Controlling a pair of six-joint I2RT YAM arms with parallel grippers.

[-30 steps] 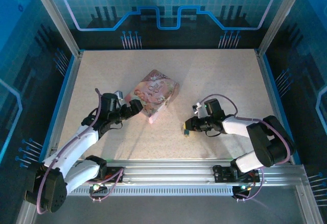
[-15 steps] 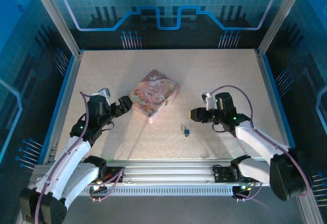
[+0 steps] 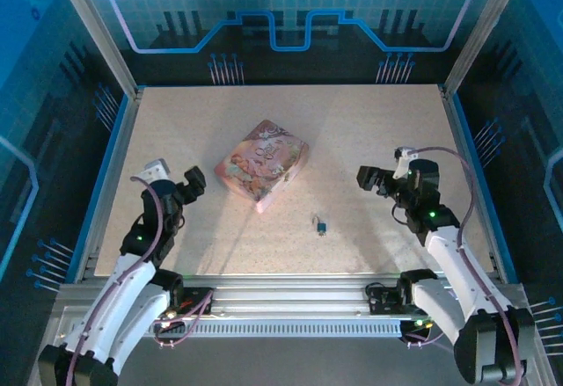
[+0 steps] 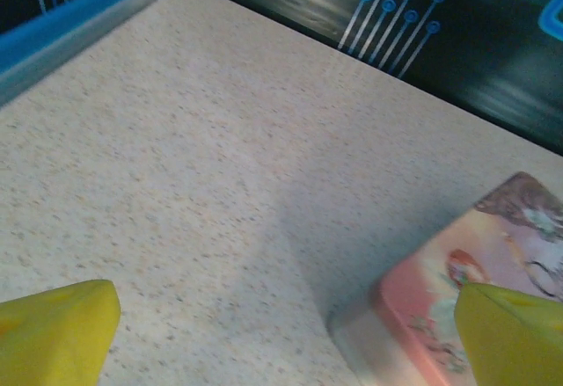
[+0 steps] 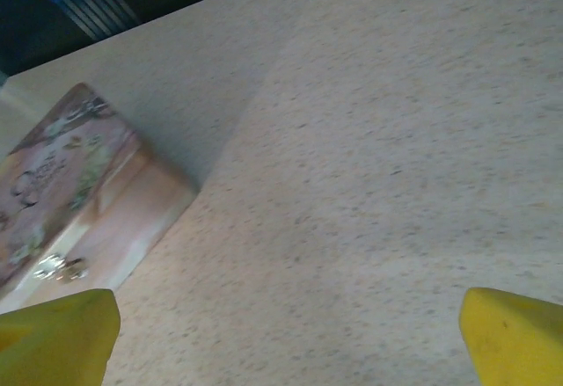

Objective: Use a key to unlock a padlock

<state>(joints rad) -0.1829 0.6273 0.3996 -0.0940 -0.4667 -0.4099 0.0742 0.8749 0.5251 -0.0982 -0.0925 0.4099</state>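
The right hand, open and empty, is nearer the padlock, lying on the counter to its left and closer in, than the open left hand.

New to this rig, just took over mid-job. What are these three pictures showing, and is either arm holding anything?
Two robot arms are bolted at the near edge of a table. The wide picture looks down from above and behind: left gripper on the left, right gripper on the right. The other two come from a camera on each wrist; the yellow shapes at the bottom corners are that arm's own fingertips. Both grippers are open and hold nothing. A pink box lies on the table. Nearer the arms lies a tiny dark speck, the padlock; the key is too small to tell apart from it.
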